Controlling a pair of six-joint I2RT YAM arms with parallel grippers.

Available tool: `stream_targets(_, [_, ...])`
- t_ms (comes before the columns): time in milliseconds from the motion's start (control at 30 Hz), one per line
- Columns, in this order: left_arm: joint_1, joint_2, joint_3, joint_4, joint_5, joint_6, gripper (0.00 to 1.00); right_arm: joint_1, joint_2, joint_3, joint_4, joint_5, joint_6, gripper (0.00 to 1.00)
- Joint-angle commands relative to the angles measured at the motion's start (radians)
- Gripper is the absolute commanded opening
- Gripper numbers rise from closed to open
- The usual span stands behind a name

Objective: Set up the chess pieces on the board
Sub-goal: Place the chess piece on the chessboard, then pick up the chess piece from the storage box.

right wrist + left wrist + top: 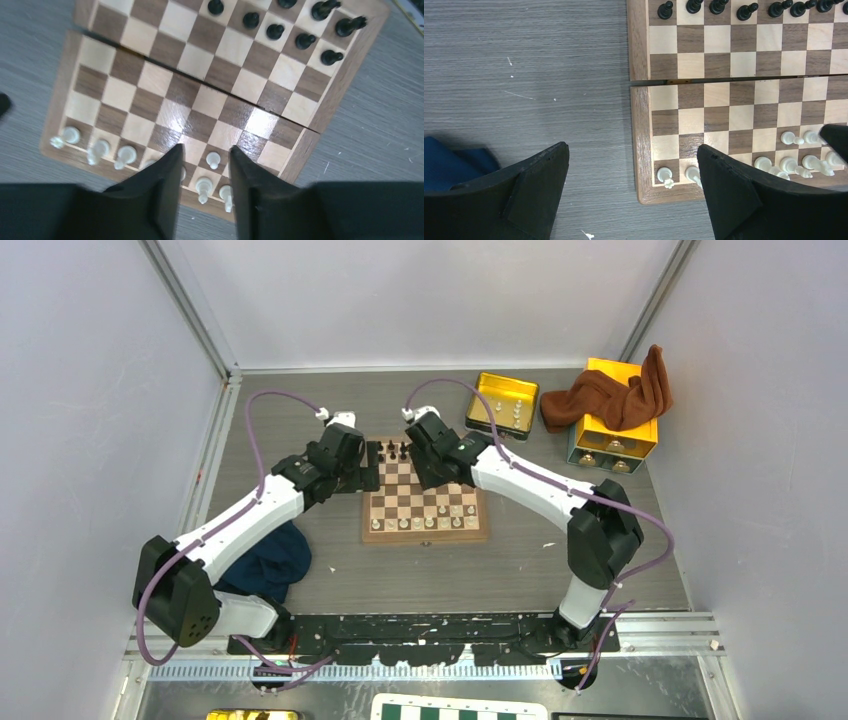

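The wooden board (425, 537) lies mid-table. Dark pieces (397, 452) stand at its far end, and cream-white pieces (425, 524) line its near rows. My left gripper (367, 468) hovers at the board's left edge. In the left wrist view it (634, 165) is wide open and empty, straddling the board's edge (639, 100) by a white corner piece (665, 176). My right gripper (433, 472) hovers over the board's far half. In the right wrist view it (205, 152) is slightly open and empty, high above a white pawn (213, 160) that stands on the board (200, 60).
A yellow metal tray (480, 400) holding a few white pieces sits at the back right. Next to it is a yellow box (630, 435) draped with a brown cloth (610, 395). A dark blue cloth (270, 560) lies left of the board. A green-and-white board (460, 708) lies beyond the near edge.
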Motion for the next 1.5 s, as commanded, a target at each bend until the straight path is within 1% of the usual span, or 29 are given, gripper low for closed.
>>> stream_targets(0, [0.007, 0.003, 0.027, 0.042, -0.018, 0.001, 0.99, -0.036, -0.03, 0.134, -0.004, 0.075, -0.052, 0.57])
stream_targets(33, [0.007, 0.005, 0.029, 0.042, -0.019, 0.002, 0.99, -0.052, -0.021, 0.156, 0.0, 0.08, -0.053, 0.69])
stream_targets(67, [0.008, 0.006, 0.031, 0.042, -0.02, 0.002, 0.99, -0.075, -0.014, 0.178, 0.005, 0.079, -0.053, 0.77])
stream_targets(100, [0.009, 0.006, 0.032, 0.041, -0.022, 0.003, 0.99, -0.097, -0.007, 0.196, 0.013, 0.074, -0.049, 0.98])
stream_targets(133, [0.01, 0.006, 0.031, 0.042, -0.022, 0.002, 0.99, -0.125, -0.002, 0.217, 0.023, 0.064, -0.044, 0.99])
stream_targets(267, [0.015, 0.004, 0.031, 0.039, -0.025, 0.003, 0.99, -0.217, 0.02, 0.262, 0.062, 0.051, -0.033, 1.0])
stream_targets(367, [0.02, 0.003, 0.031, 0.037, -0.025, 0.002, 0.99, -0.268, 0.042, 0.277, 0.111, 0.094, -0.027, 1.0])
stream_targets(467, [0.025, 0.003, 0.032, 0.034, -0.025, 0.003, 0.99, -0.31, 0.048, 0.24, 0.222, 0.184, 0.025, 1.0])
stream_targets(533, [0.027, 0.002, 0.031, 0.03, -0.025, 0.002, 0.99, -0.344, 0.068, 0.233, 0.269, 0.195, 0.034, 1.0])
stream_targets(567, [0.03, 0.0, 0.031, 0.03, -0.025, 0.003, 0.99, -0.366, 0.091, 0.244, 0.277, 0.192, 0.04, 1.0])
stream_targets(667, [0.034, -0.003, 0.029, 0.023, -0.025, 0.004, 0.99, -0.416, 0.157, 0.305, 0.265, 0.179, 0.071, 0.91])
stream_targets(700, [0.036, -0.004, 0.028, 0.021, -0.025, 0.004, 0.99, -0.427, 0.183, 0.333, 0.255, 0.169, 0.069, 0.86])
stream_targets(867, [0.046, -0.009, 0.026, 0.013, -0.027, 0.008, 0.99, -0.45, 0.321, 0.479, 0.201, 0.191, 0.019, 0.66])
stream_targets(1000, [0.057, -0.011, 0.021, 0.013, -0.025, 0.008, 0.99, -0.461, 0.432, 0.608, 0.113, 0.239, -0.004, 0.66])
stream_targets(1133, [0.067, -0.018, 0.014, 0.012, -0.025, 0.013, 0.99, -0.491, 0.489, 0.652, 0.101, 0.223, -0.005, 0.64])
stream_targets(1200, [0.072, -0.02, 0.01, 0.011, -0.025, 0.014, 0.99, -0.506, 0.512, 0.676, 0.089, 0.2, -0.002, 0.6])
stream_targets(1267, [0.076, -0.021, 0.006, 0.011, -0.024, 0.013, 0.99, -0.517, 0.535, 0.695, 0.078, 0.189, 0.001, 0.59])
stream_targets(1333, [0.079, -0.023, 0.001, 0.01, -0.024, 0.012, 0.99, -0.529, 0.553, 0.709, 0.076, 0.179, 0.002, 0.53])
stream_targets(1400, [0.082, -0.024, -0.003, 0.01, -0.024, 0.011, 0.99, -0.539, 0.569, 0.723, 0.071, 0.165, 0.005, 0.5])
stream_targets(1467, [0.085, -0.025, -0.006, 0.009, -0.024, 0.011, 0.99, -0.546, 0.584, 0.735, 0.068, 0.157, 0.007, 0.5])
